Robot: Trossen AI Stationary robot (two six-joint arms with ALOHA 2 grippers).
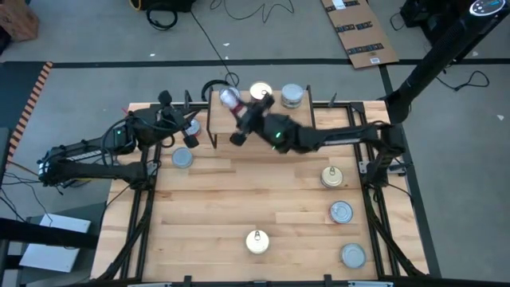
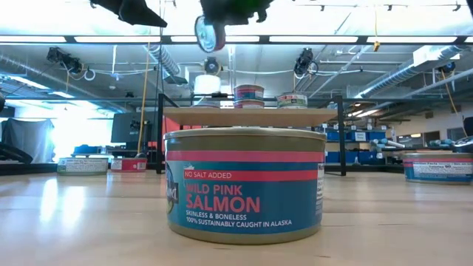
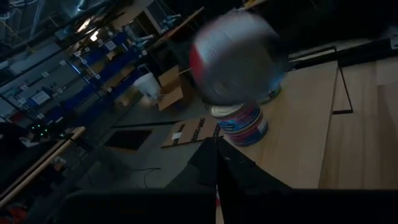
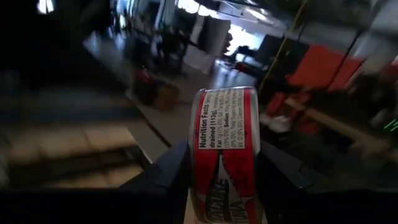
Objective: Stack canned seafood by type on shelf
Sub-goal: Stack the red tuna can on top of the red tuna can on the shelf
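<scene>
Overhead, the right gripper (image 1: 233,102) — clamped on a red tin (image 1: 229,97) turned on edge — hangs above the shelf (image 1: 239,127), near its left end.

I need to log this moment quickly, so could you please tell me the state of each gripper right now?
Left gripper: closed, holding nothing visible, beside the shelf's left end.
Right gripper: closed on a red-sided can, on edge, above the shelf.

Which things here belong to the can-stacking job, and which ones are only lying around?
Job:
red can in right gripper
shelf
salmon can
loose cans

Lying around:
cardboard sheet
floor cables
</scene>
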